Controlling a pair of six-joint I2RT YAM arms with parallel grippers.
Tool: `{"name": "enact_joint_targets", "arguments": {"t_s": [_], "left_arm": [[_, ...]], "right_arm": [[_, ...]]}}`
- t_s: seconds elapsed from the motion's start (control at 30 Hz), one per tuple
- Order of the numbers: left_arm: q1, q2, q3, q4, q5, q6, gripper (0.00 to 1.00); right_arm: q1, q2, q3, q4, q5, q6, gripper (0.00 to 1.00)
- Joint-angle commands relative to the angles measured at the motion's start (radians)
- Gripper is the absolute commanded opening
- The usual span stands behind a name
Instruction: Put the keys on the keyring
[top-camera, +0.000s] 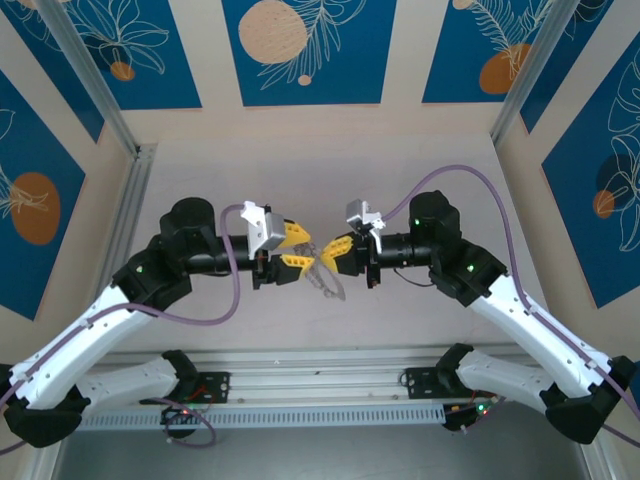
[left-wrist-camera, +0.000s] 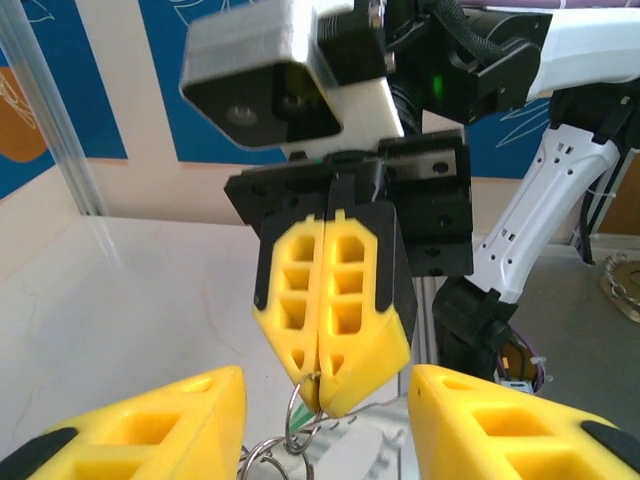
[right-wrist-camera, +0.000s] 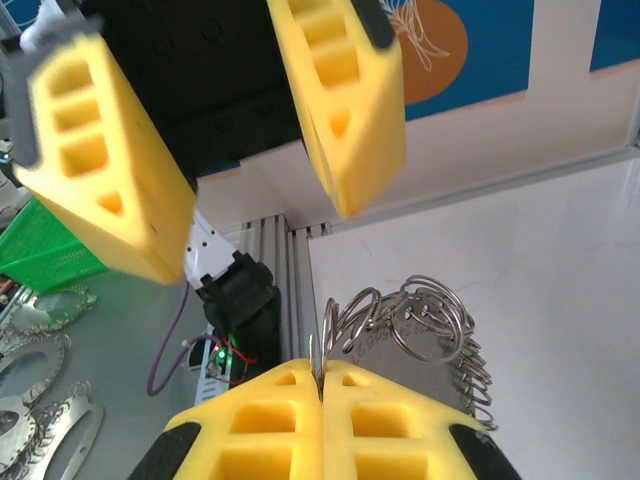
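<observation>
Right pincer (right-wrist-camera: 321, 378) pinches the keyring (right-wrist-camera: 455, 350); left pincer (right-wrist-camera: 250, 235) stands spread, facing it.

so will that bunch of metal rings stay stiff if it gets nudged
Probably not: the bunch of split rings hangs from one ring pinched in the right gripper, jaws shut, so a nudge should swing it. The rings fan loosely at different angles, so they'd likely shift. Smooth thin wire may slip.
</observation>
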Motion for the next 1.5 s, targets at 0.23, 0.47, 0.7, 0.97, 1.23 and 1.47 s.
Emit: {"name": "enact_joint_targets", "arguments": {"t_s": [0.23,0.47,0.7,0.97,1.23,1.47], "left_arm": [[0.001,0.152,0.282,-0.419,0.043,0.228,0.49],[0.020,0.241,0.386,-0.575,0.140,0.293,0.44],[0.022,0.273,0.425,-0.655,0.160,0.315,0.36],[0.022,0.271,0.416,-0.676,0.173,0.315,0.36],[0.021,0.288,0.401,-0.658,0.176,0.317,0.35],[0.019,0.298,0.398,-0.651,0.182,0.312,0.33]], "right_arm": [[0.042,0.011,0.073,-0.101,-0.006,-0.078,0.00],[0.097,0.021,0.094,-0.159,0.025,-0.139,0.00],[0.104,0.021,0.097,-0.168,0.039,-0.153,0.00],[0.112,0.024,0.097,-0.175,0.055,-0.163,0.00],[0.118,0.029,0.100,-0.180,0.057,-0.169,0.00],[0.118,0.027,0.095,-0.174,0.060,-0.170,0.00]]}}
